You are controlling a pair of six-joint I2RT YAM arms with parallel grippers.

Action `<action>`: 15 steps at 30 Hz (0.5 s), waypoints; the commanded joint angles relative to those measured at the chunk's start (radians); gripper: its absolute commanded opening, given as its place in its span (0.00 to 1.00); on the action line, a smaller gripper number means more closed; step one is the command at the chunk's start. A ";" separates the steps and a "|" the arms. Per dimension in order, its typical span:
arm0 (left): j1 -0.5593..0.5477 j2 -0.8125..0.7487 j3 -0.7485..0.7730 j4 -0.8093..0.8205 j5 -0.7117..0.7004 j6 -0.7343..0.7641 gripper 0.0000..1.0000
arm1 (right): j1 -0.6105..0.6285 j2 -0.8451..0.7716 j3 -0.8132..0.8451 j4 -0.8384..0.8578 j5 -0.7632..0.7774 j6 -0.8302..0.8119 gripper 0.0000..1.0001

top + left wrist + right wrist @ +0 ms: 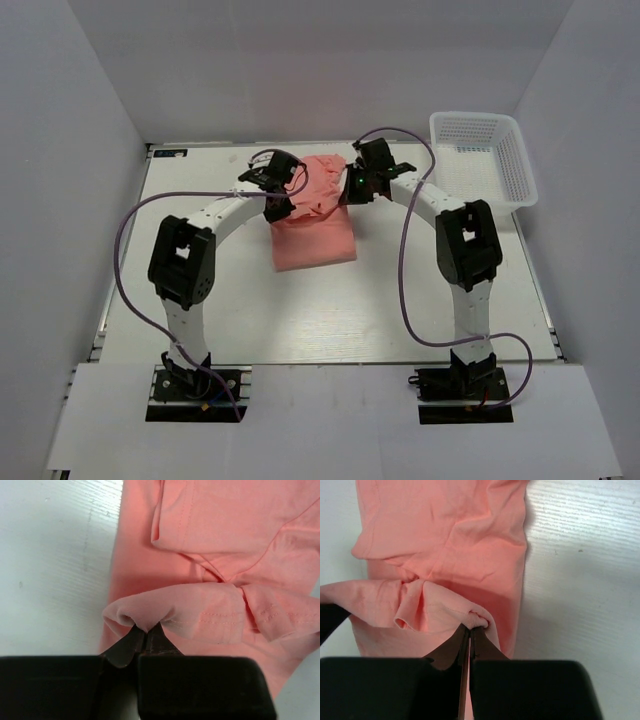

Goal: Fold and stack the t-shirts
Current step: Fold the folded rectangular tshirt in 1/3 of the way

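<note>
The left gripper has its 2 fingers drawn nearly together on a pinched fold of the salmon-pink t-shirt. The cloth rolls into a soft loop right at the fingertips, and a stitched hem runs off to the side of that loop. The right gripper is likewise clamped on the same garment, its fingers pressed together with only a thin seam of cloth between them – a small bunched lip of fabric sits at the tips. In each wrist view the rest of the shirt spreads out ahead of the fingertips, lying on the white table with folded layers and creases. Seen from above, the 2 grippers sit on opposite sides of the shirt's middle, with the gathered cloth spanning between them. From there the body of the shirt extends back toward the arm bases as a rough rectangle. A white mesh basket stands well apart, out beyond the right gripper at the table's far corner.
</note>
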 commanded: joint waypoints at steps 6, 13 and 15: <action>0.060 0.072 0.169 0.000 -0.043 -0.003 0.66 | -0.027 0.120 0.250 0.055 -0.093 -0.015 0.60; 0.146 0.135 0.464 -0.172 -0.082 -0.023 1.00 | -0.052 0.074 0.394 -0.030 -0.104 -0.055 0.90; 0.147 0.092 0.400 -0.140 -0.054 -0.011 1.00 | -0.053 -0.042 0.205 0.013 -0.094 -0.067 0.90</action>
